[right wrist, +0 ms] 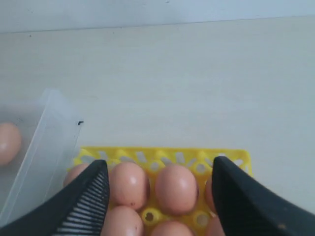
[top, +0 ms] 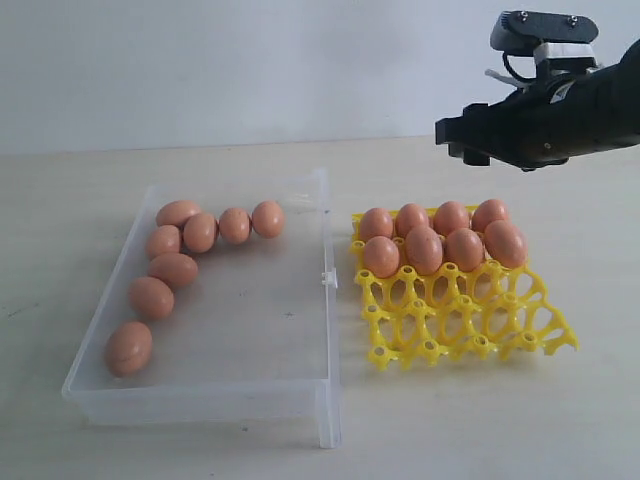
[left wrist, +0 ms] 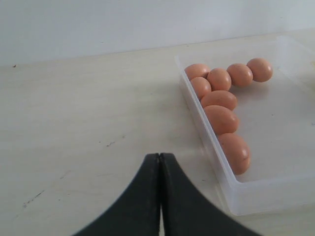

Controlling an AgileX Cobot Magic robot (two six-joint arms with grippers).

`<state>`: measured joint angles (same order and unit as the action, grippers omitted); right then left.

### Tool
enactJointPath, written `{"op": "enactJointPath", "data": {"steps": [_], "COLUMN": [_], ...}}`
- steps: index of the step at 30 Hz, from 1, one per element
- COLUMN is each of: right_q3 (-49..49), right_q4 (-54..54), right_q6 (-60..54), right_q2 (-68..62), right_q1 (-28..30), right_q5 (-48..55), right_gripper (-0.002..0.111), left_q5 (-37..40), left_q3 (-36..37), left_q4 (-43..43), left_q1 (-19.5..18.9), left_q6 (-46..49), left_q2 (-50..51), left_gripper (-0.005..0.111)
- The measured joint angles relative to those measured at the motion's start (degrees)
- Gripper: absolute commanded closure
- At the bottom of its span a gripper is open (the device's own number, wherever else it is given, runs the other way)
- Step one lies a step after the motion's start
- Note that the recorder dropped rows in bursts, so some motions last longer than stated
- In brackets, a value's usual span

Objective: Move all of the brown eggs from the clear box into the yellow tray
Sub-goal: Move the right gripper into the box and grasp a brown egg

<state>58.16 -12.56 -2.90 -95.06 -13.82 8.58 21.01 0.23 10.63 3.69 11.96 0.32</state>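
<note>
Several brown eggs [top: 175,268] lie along the left and back walls of the clear box [top: 200,400]. More brown eggs [top: 424,248] fill the back rows of the yellow tray [top: 470,320], whose front cups are bare. My right gripper [top: 462,140] hangs open above the tray's back edge; in its wrist view the right gripper [right wrist: 160,167] straddles seated eggs [right wrist: 176,187] without touching them. My left gripper [left wrist: 160,156] is shut and empty, over bare table beside the box [left wrist: 266,194] and its eggs [left wrist: 219,100]. The left gripper is out of the exterior view.
The box's clasp [top: 326,279] faces the tray across a narrow gap. A pale wall stands behind the table. In the right wrist view, a corner of the clear box [right wrist: 49,132] shows with one egg [right wrist: 7,141] inside.
</note>
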Motion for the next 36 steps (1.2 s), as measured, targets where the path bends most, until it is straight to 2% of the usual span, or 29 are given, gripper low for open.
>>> {"op": "enactJointPath", "data": {"steps": [5,8,11,14,16,22,28,32,36], "right_q3": [0.02,0.02,0.02,0.98,2.81,14.35,28.2,35.16,40.36], "right_q4": [0.21,0.21,0.21,-1.72,-6.21,-17.39,-23.68,-30.59,-30.29], "right_q6": [0.33,1.23,1.28,-4.06,-9.57,-17.11,-17.46,-16.42,-15.04], "right_q2": [0.0,0.0,0.0,-0.11,-1.01,-8.28,-19.24,-26.18,-31.08], "right_q1": [-0.11,-0.37,-2.59,-8.66,-13.26,-21.48,-23.99,-24.11,-24.51], "right_q5": [3.0,4.47,6.8,11.83,16.1,28.87,38.17,39.95,40.15], "right_gripper": [0.05,0.054,0.068,0.078,0.075,0.052,0.051,0.051,0.051], "left_q5": [0.0,0.0,0.0,0.0,0.0,0.0,0.0,0.0,0.0], "left_q3": [0.0,0.0,0.0,0.0,0.0,0.0,0.0,0.0,0.0], "left_q4": [0.0,0.0,0.0,0.0,0.0,0.0,0.0,0.0,0.0], "left_q1": [0.0,0.0,0.0,0.0,0.0,0.0,0.0,0.0,0.0], "left_q6": [0.0,0.0,0.0,0.0,0.0,0.0,0.0,0.0,0.0], "left_q2": [0.0,0.0,0.0,0.0,0.0,0.0,0.0,0.0,0.0], "left_gripper": [0.107,0.107,0.107,0.107,0.107,0.107,0.107,0.107,0.107]}}
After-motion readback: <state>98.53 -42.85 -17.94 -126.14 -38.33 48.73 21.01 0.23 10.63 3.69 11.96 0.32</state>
